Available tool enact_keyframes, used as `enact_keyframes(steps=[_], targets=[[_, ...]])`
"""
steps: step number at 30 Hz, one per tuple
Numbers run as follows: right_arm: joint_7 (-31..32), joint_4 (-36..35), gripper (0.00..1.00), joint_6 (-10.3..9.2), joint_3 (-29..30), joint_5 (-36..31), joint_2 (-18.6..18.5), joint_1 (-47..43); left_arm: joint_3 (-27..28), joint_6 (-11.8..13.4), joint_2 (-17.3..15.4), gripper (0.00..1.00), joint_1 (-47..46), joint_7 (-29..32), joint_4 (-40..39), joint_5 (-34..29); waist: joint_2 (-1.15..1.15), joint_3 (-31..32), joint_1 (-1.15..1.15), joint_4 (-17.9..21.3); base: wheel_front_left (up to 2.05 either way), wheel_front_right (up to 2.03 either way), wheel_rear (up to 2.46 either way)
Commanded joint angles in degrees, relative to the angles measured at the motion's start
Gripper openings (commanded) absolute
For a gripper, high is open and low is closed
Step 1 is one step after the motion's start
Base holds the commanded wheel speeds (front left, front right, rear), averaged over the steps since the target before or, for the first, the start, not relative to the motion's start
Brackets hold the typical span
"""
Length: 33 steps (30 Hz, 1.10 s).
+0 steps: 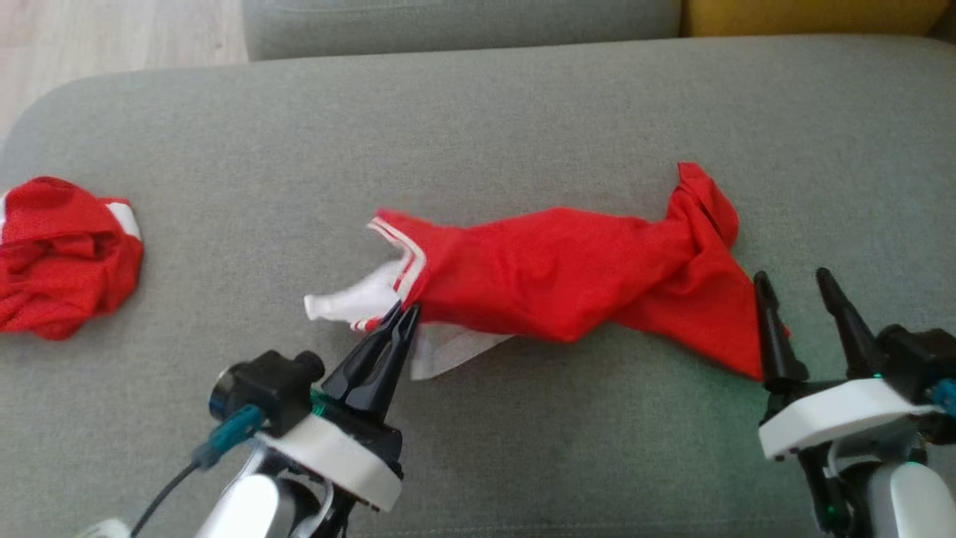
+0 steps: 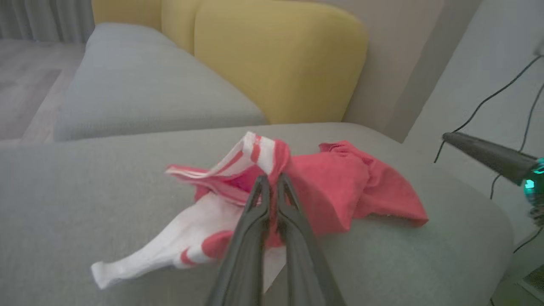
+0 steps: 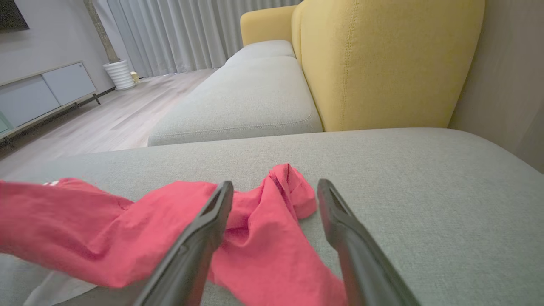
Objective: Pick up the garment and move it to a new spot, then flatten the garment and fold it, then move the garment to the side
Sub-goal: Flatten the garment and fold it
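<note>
Grey sofa cushion (image 1: 523,112), crumpled red garment (image 1: 567,284): the pick-up step, by my reading.
The left end effector (image 1: 403,314) is pinched shut on the striped hem (image 1: 407,265); the right end effector (image 1: 792,276) gapes empty and must next clamp the right end.

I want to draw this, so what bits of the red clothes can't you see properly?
Head view: twisted red fabric garment with white striped trim, bunched, so its type is unclear.
Head view: crumpled red cloth pile, cut off by the left edge.
Head view: garment's right corner, behind the open right end effector's finger.
Left wrist view: the pinch itself, covered by the shut left end effector.
</note>
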<state>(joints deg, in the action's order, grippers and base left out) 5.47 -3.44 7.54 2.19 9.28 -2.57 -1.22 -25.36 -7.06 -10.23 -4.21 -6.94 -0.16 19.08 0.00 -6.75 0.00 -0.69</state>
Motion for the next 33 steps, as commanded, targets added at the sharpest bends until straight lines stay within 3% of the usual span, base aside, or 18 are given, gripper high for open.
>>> enact_keyframes(steps=[1, 8, 14, 20, 33], targets=[[-0.77, -1.91, 1.0, -0.05, -0.92, 0.5, -0.31, 1.42, 1.74, -0.07, -1.07, 0.0, -0.41, 0.17, -3.61, -0.17, 0.0, 0.37, 0.0, -0.37, 0.0, 0.0, 0.0], [-1.12, -1.43, 1.0, -0.05, 0.72, 1.37, -0.31, 0.89, 1.88, 0.57, -2.73, 0.0, 1.41, 4.53, -20.79, 1.19, 0.0, 1.34, 0.0, -1.3, 0.0, 0.0, 0.0], [-1.4, -1.21, 1.0, -0.05, 0.28, 2.16, -0.31, 1.32, 4.99, 2.54, -3.17, 0.0, -0.51, 7.05, -23.54, 2.42, 0.0, 0.64, 0.0, -0.24, 0.0, 0.0, 0.0], [-1.87, -1.41, 1.0, -0.05, -0.13, 2.39, -0.31, 2.72, 9.86, 3.84, -2.74, 0.0, -4.81, 5.73, -9.99, 5.17, 0.0, -2.44, 0.0, 2.24, 0.0, 0.0, 0.0], [-3.61, -0.85, 1.0, -0.05, 0.69, 2.17, -0.31, 6.87, 14.36, 1.41, -2.55, 0.0, -26.56, -2.23, 30.6, 8.17, 0.0, -10.6, 0.0, 6.82, 0.0, 0.0, 0.0]])
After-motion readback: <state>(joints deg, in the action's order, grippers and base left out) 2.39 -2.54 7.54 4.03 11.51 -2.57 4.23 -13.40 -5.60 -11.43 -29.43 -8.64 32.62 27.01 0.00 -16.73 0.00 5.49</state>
